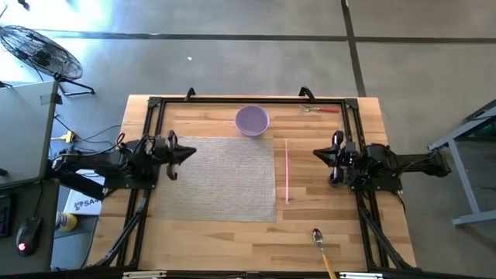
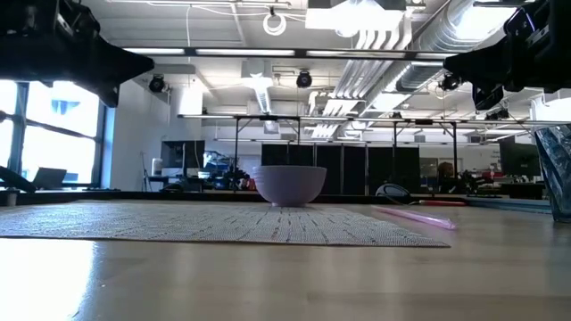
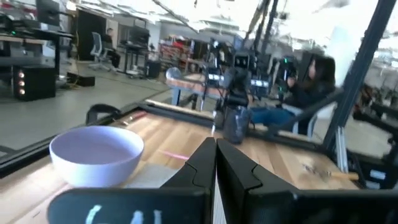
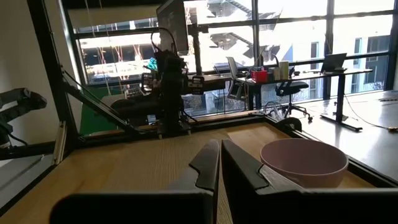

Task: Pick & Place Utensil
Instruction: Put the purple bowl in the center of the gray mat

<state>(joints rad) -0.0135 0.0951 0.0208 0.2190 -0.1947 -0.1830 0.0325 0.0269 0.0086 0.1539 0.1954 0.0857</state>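
A spoon (image 1: 317, 235) with a metal bowl and a wooden handle lies flat on the wood near the table's near edge, right of centre. A thin pink stick (image 1: 287, 170) lies on the wood just right of the grey woven mat (image 1: 217, 178). A lavender bowl (image 1: 252, 120) stands just beyond the mat's far edge. My left gripper (image 1: 192, 153) hovers shut over the mat's left edge, holding nothing. My right gripper (image 1: 316, 153) hovers shut to the right of the pink stick, also holding nothing. Both grippers are well above the table in the low view.
A red-handled tool (image 1: 322, 109) lies at the far right of the table. A black frame (image 1: 248, 100) runs along the far edge and both sides. In the left wrist view a person sits beyond the table. Bare wood lies between the mat and the near edge.
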